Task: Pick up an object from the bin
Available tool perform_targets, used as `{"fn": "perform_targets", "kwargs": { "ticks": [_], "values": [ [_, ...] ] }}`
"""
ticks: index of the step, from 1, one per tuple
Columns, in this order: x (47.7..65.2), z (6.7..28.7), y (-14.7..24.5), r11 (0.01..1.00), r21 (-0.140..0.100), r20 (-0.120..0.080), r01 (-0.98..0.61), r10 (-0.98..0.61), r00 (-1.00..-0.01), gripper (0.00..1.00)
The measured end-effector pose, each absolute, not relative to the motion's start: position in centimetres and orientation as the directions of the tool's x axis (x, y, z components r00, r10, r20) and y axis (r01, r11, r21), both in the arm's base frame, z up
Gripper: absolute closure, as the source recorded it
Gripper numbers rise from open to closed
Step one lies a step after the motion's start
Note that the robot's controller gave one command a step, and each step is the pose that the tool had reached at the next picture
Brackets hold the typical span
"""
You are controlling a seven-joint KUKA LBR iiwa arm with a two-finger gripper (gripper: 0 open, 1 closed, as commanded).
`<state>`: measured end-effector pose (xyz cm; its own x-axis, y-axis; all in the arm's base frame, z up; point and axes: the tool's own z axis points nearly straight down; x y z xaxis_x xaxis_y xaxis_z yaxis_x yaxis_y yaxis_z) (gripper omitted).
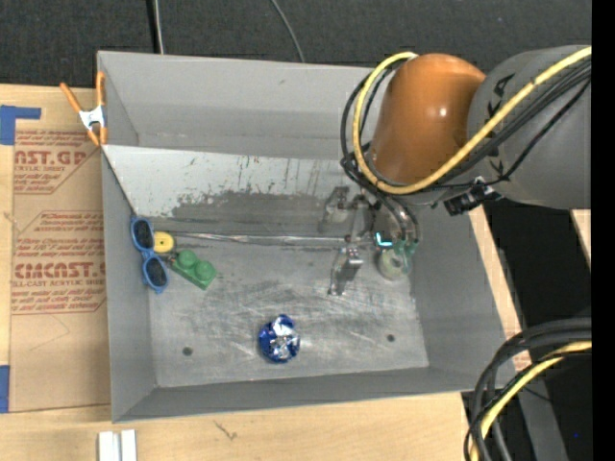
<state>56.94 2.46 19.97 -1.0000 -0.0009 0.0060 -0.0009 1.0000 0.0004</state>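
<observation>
My gripper (pixel 340 240) hangs low over the right half of the bin, under the orange cover. Its two metal fingers stand apart, one finger (pixel 335 206) toward the back wall and the other nearer the front, with only bare bin floor between them. Just to its right lies a small pale round thing with a teal edge (pixel 393 260), partly hidden by the wrist. A blue and white ball (pixel 279 339) rests on the floor in front of the gripper, toward the bin's front wall.
At the left wall lie blue sunglasses (pixel 148 251), a small yellow piece (pixel 162 243) and a green block (pixel 195 269), well away from the gripper. The arm and its cables cover the bin's right rear corner.
</observation>
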Motion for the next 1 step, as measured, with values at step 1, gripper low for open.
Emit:
{"fn": "perform_targets", "kwargs": {
  "ticks": [1],
  "values": [
    [53.01,8.05,9.51,1.000,0.003,-0.007,-0.016,-0.016,-1.000,0.00]
  ]
}}
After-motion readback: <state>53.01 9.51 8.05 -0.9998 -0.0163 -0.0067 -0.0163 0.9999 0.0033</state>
